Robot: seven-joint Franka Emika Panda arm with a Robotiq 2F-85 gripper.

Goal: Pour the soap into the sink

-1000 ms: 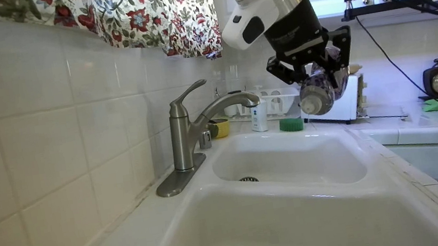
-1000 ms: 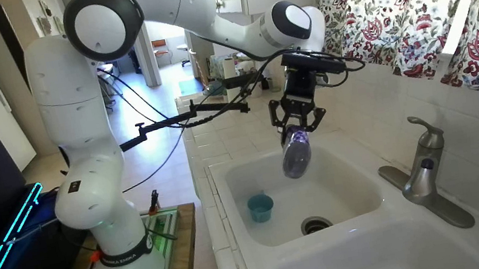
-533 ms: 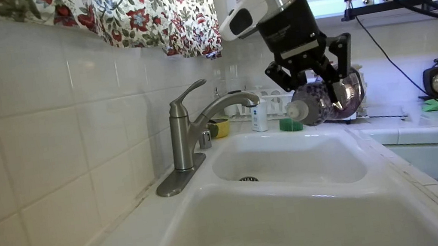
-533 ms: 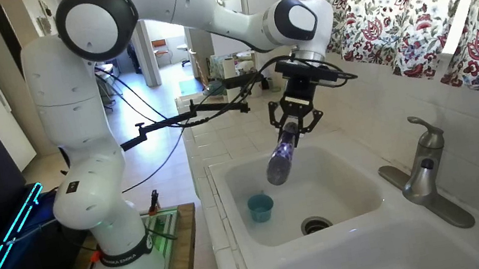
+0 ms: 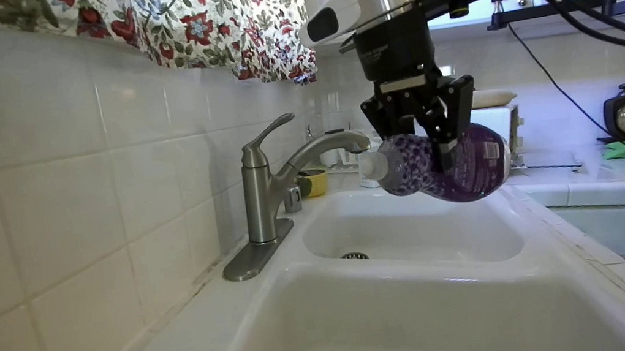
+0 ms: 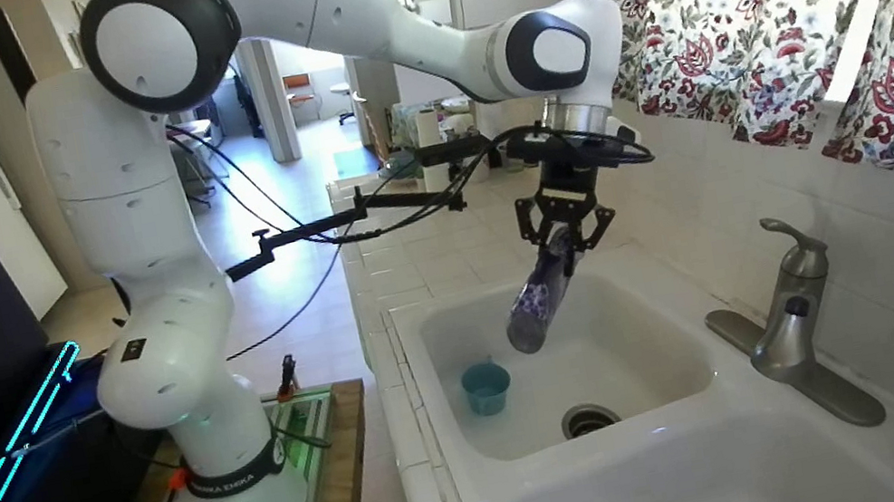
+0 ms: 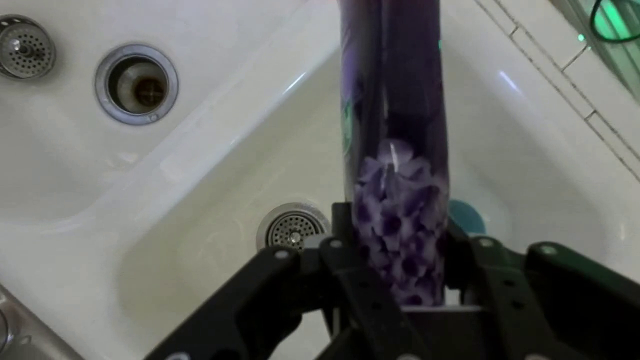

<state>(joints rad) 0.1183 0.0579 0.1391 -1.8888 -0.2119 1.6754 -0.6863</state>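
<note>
The soap is a clear bottle of purple liquid with a purple flowered label (image 5: 478,166) and a white cap (image 5: 374,165). My gripper (image 5: 428,139) is shut on it near the middle. In an exterior view it lies nearly level, cap toward the faucet and slightly higher than the base. In an exterior view its base (image 6: 528,333) points down and toward the camera. In the wrist view the fingers (image 7: 395,230) press both sides of the label (image 7: 400,200). The bottle hangs over a basin of the white sink (image 5: 388,269), which also shows in an exterior view (image 6: 672,432).
A metal faucet (image 5: 257,196) stands behind the sink by the tiled wall. A teal cup (image 6: 487,388) sits in the basin below the bottle, near a drain (image 6: 589,419). A loose strainer (image 7: 25,47) lies beside an open drain (image 7: 136,84) in the other basin.
The wrist has turned and the bottle has swung with it. Its cap faced an exterior camera and now points sideways toward the faucet. The gripper is slightly lower and keeps its hold.
</note>
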